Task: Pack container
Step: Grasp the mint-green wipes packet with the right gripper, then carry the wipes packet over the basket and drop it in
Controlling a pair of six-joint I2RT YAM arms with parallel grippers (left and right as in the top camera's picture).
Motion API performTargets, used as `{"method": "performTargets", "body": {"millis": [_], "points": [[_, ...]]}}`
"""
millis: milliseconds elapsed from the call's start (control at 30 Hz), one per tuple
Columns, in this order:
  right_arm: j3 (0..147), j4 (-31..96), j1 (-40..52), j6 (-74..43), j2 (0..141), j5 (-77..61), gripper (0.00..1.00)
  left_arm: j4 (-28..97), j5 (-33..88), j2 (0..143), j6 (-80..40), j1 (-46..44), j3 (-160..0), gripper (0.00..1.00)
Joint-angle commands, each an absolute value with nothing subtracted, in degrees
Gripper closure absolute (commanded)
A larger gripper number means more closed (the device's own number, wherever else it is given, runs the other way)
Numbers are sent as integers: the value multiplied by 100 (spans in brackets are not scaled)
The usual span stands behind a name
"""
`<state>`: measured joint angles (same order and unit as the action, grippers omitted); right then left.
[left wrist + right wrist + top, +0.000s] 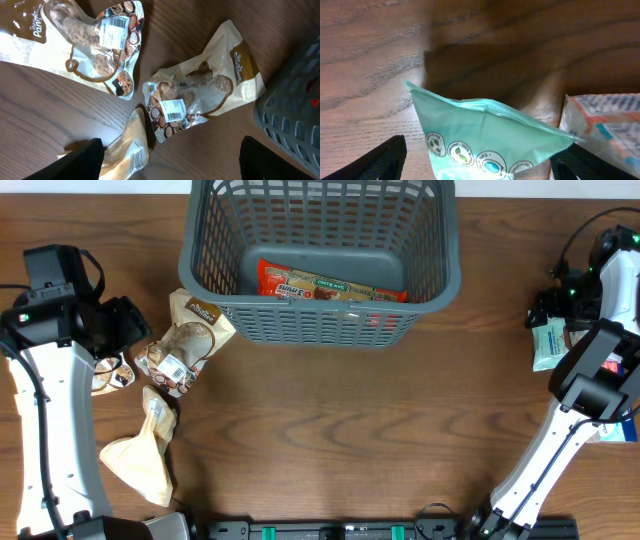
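Spread-fingered, the left gripper point(172, 150) hangs over cream snack pouches point(185, 340) on the table point(350, 430); centre-back, the container point(320, 322) holds one red packet point(330, 285); the right gripper point(482, 152), also spread, straddles a green packet point(485, 132). Packing looks barely begun.

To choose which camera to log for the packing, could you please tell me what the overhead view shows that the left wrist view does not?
Only overhead: the red packet lying inside the basket, and a mint-green packet at the far right. Only left wrist: the bars of the barcode labels on the brown-and-cream snack packets. Both: those snack packets on the wooden table, beside the basket's corner.
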<state>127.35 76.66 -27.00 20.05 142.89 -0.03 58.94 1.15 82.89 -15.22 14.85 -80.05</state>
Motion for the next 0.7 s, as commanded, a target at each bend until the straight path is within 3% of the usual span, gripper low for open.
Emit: {"method": "performTargets", "body": {"millis": [0,267,433,667], "points": [[12558,7614,-2670,1931,14355,-23,19,5907,108,8309,-1577,1505,-7983,25],[12143,7456,-2659,1931,14355,-27,20,5907,108,8309,-1577,1505,-7983,25],[12145,7456,-2624,1929,14355,-200,53,5907,108,8309,-1577,1505,-7983,25],[12272,7459,-2438,1929,14256,-690,69,5909,108,8311,-1575,1505,-7983,25]]}}
